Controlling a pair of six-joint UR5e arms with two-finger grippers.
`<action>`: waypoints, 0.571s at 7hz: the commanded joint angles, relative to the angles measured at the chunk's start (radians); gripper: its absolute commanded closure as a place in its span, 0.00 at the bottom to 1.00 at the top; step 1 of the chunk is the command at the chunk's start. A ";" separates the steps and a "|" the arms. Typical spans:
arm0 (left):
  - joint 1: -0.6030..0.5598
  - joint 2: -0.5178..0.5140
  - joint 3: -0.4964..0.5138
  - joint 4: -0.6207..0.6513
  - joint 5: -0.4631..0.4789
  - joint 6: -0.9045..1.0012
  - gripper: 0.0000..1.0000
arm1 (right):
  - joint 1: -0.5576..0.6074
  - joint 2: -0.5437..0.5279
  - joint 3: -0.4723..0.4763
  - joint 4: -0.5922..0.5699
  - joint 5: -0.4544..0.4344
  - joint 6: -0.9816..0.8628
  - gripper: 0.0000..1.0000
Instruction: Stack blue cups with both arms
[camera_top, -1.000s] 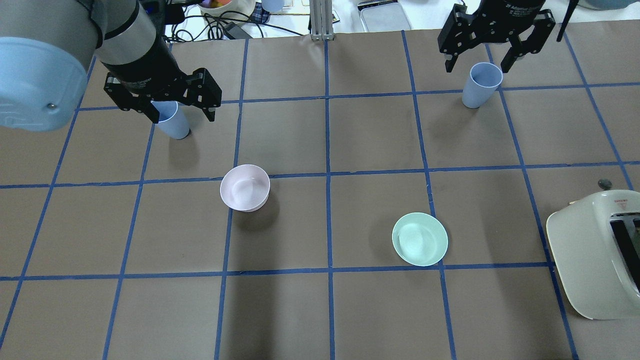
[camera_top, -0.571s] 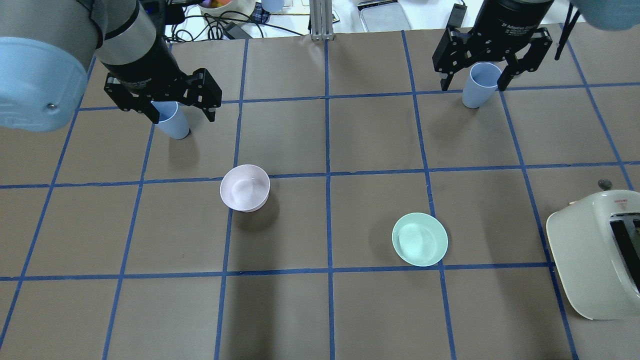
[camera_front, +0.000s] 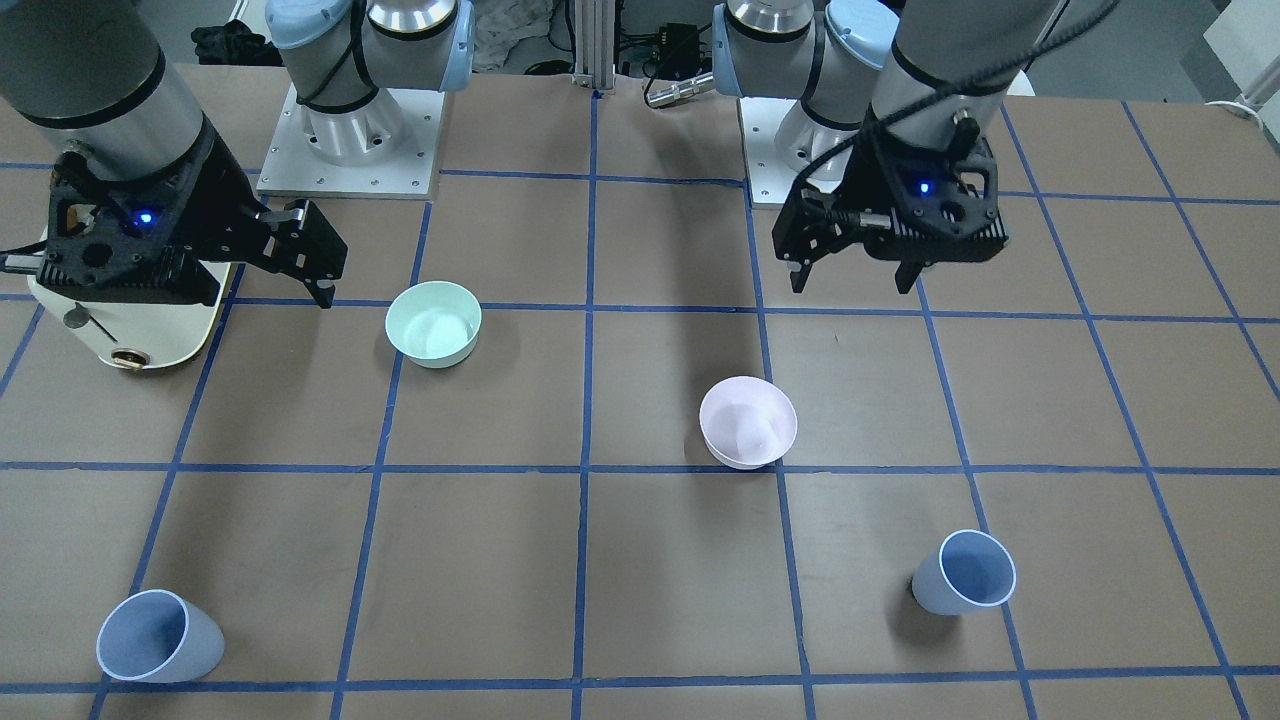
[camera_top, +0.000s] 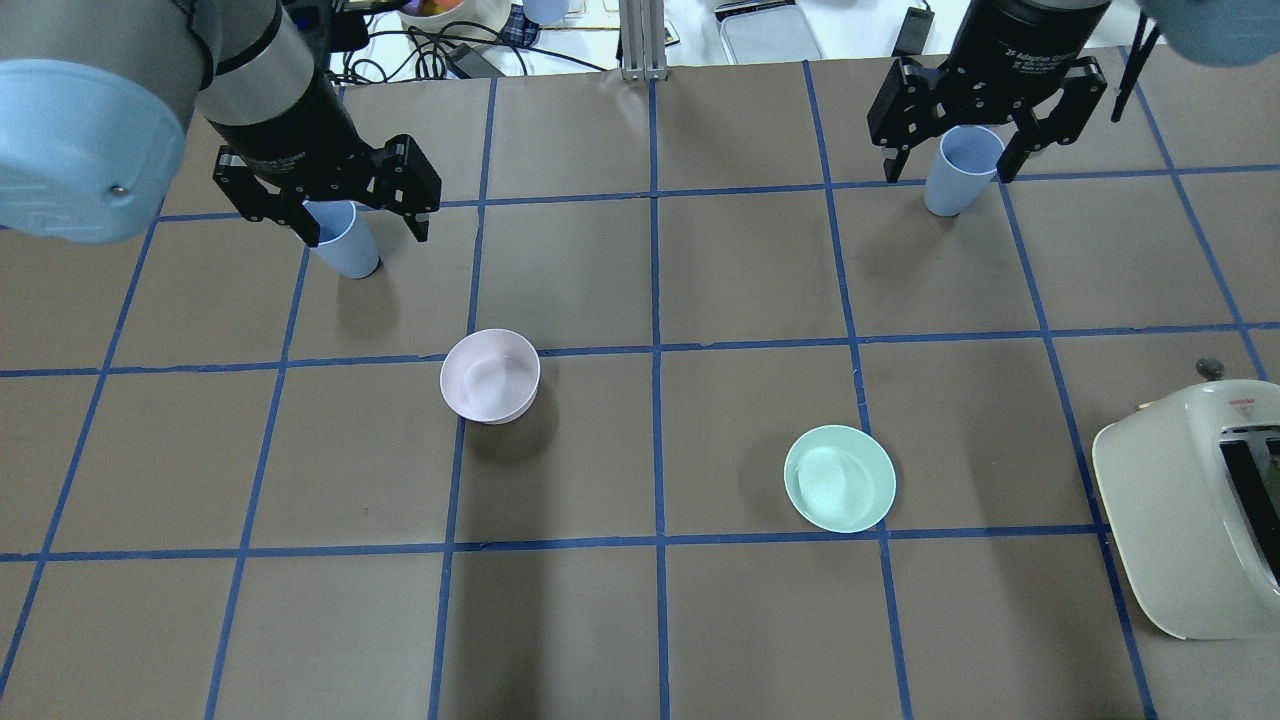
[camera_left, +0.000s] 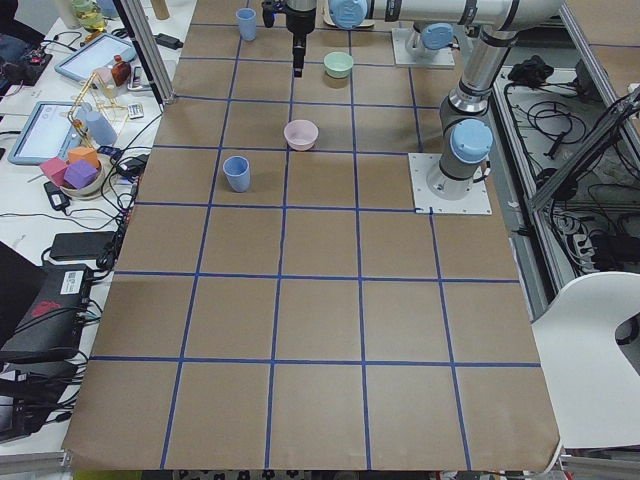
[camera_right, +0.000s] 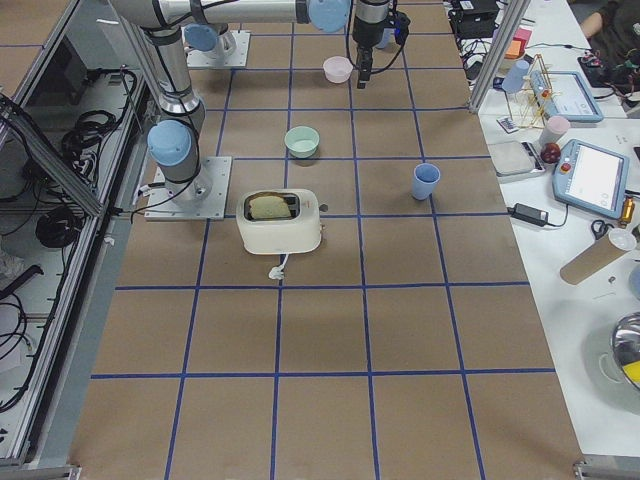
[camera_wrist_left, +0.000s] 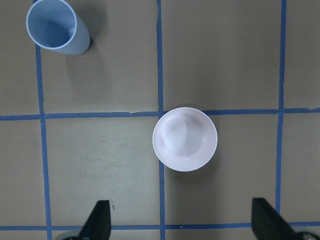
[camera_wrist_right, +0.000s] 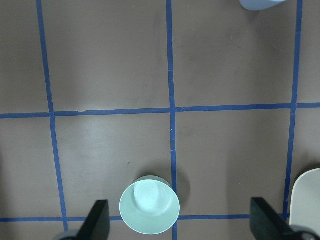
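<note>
Blue cup (camera_front: 160, 635) lower left of front view, second blue cup (camera_front: 965, 572) lower right: unstacked, well apart. Left gripper (camera_front: 856, 285), right gripper (camera_top: 950, 175): fingers spread, empty. Grasp, stack pending.

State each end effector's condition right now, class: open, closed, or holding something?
Left end effector: open, holding nothing.
Right end effector: open, holding nothing.

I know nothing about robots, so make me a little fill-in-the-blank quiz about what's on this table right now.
The left tool and the right tool are both ___ and hold nothing.
The blue cups on the table number ___.
The bowl nearer the toaster is ___ in colour.
The other bowl is pale ___.

Missing words: open; two; green; pink.
</note>
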 joint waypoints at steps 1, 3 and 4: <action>0.030 -0.214 0.068 0.116 0.004 0.041 0.00 | -0.003 0.001 0.001 -0.003 -0.001 -0.002 0.00; 0.140 -0.416 0.154 0.255 0.077 0.107 0.00 | -0.005 0.001 0.001 -0.003 0.000 -0.002 0.00; 0.175 -0.471 0.156 0.321 0.079 0.111 0.00 | -0.005 0.001 0.001 -0.001 -0.001 -0.002 0.00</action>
